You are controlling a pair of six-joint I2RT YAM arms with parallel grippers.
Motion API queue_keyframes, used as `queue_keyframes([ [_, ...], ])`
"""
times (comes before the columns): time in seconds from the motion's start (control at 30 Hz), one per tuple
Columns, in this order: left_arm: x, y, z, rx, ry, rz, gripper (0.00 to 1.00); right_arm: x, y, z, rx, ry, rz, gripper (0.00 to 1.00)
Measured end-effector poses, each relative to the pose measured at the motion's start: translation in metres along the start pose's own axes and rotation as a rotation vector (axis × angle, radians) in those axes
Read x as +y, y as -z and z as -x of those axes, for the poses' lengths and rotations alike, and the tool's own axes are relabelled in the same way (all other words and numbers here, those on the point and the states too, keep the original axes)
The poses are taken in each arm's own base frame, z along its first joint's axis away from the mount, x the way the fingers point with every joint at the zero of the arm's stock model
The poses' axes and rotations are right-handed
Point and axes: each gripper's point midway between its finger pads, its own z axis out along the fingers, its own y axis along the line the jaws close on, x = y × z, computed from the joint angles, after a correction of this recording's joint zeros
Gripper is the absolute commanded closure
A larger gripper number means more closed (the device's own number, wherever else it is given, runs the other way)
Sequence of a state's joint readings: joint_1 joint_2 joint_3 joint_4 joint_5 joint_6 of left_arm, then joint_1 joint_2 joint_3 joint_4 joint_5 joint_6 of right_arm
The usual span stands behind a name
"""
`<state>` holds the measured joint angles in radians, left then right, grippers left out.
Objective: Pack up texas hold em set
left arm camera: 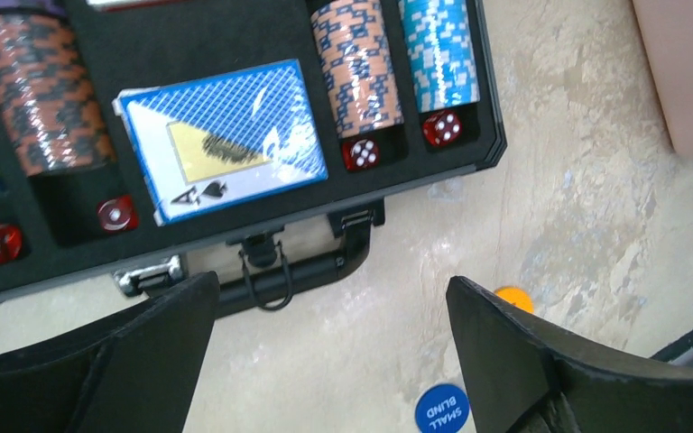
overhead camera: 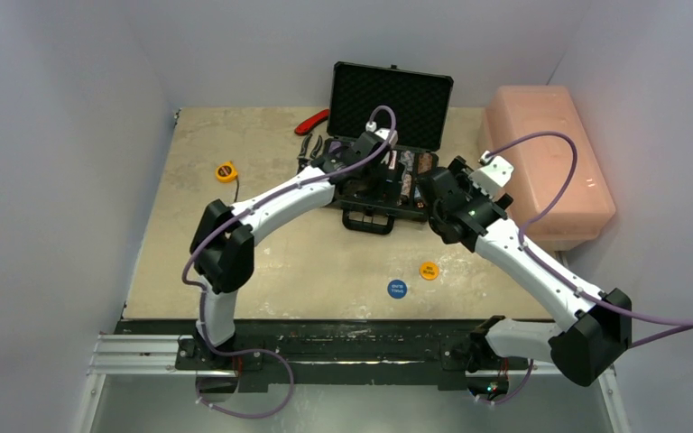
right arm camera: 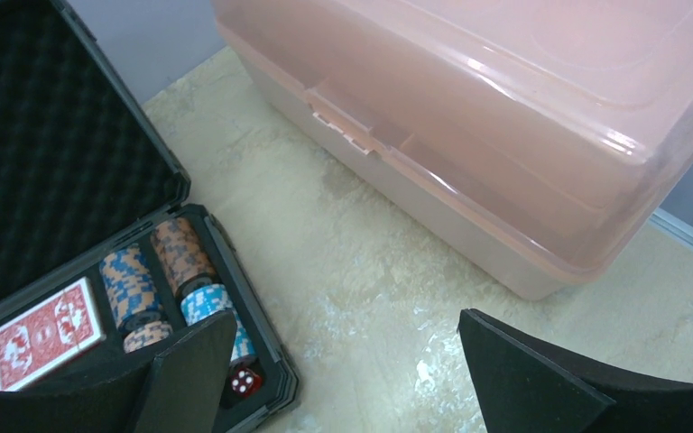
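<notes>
The black briefcase (overhead camera: 393,96) stands open at the table's back, foam lid upright. In the left wrist view its tray (left arm camera: 493,117) holds a blue card deck (left arm camera: 226,135), striped chip stacks (left arm camera: 356,63) and red dice (left arm camera: 361,153). My left gripper (left arm camera: 331,290) hangs open and empty above the case's handle (left arm camera: 289,275). A blue disc (left arm camera: 440,409) and an orange disc (left arm camera: 514,298) lie on the table nearer me. My right gripper (right arm camera: 345,325) is open and empty beside the case's right corner, where a red card deck (right arm camera: 45,332) and a die (right arm camera: 245,382) show.
A pink plastic box (overhead camera: 550,162) fills the back right, close to the right arm. A red knife and dark pliers (overhead camera: 311,149) lie left of the case. A yellow tape measure (overhead camera: 226,171) sits further left.
</notes>
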<state>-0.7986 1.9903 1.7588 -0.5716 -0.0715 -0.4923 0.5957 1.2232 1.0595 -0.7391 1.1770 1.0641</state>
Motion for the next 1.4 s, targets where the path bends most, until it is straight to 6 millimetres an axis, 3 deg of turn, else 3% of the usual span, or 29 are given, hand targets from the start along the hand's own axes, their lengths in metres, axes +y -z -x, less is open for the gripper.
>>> queue_keyframes([
  [0.33,0.028,0.058,-0.017,-0.058,-0.011,0.053,0.0,0.023,0.008,-0.003,0.066,0.068,0.139,0.01],
  [0.5,0.041,0.09,-0.013,-0.109,-0.029,0.095,0.0,0.033,0.012,-0.012,0.117,0.118,0.198,0.01],
  [0.63,0.058,0.127,-0.011,-0.149,-0.057,0.155,0.0,0.041,0.016,-0.023,0.18,0.145,0.234,0.01],
  [0.83,0.088,0.183,-0.019,-0.198,-0.099,0.226,0.0,0.046,0.026,-0.058,0.327,0.216,0.295,0.01],
  [0.97,0.11,0.21,-0.023,-0.232,-0.104,0.263,0.0,0.044,0.036,-0.081,0.432,0.248,0.337,0.01],
  [1.4,0.148,0.241,-0.036,-0.227,-0.224,0.378,0.0,0.0,0.062,-0.165,0.786,0.424,0.307,0.01],
])
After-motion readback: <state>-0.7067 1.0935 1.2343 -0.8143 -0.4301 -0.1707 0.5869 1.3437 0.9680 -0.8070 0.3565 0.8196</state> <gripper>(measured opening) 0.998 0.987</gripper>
